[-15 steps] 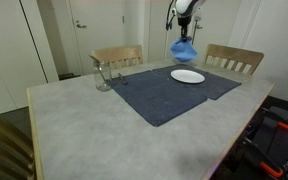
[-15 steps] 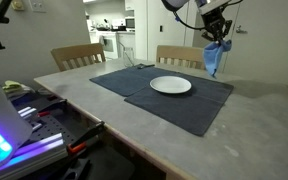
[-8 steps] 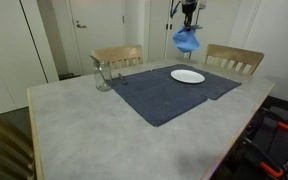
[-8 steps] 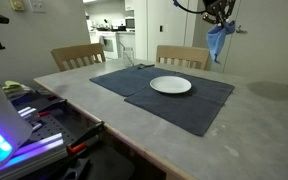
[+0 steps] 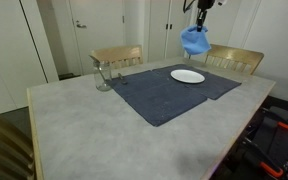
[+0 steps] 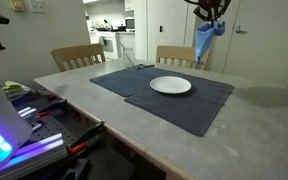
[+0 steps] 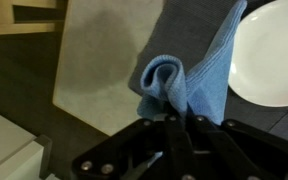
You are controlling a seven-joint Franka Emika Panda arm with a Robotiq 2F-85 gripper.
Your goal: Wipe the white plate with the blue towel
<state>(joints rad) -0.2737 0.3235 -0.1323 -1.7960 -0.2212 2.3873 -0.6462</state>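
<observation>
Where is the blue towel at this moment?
In an exterior view the blue towel hangs in the air from the gripper, above the white plate and clear of it, near the wooden chair.

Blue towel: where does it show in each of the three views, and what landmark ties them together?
In an exterior view: the blue towel hangs in the air right of centre near the top, above the white plate.
In an exterior view: it hangs at upper right, up and right of the plate.
Wrist view: centre, pinched in the gripper; plate at right edge.
Shared landmark: the white plate.
</observation>
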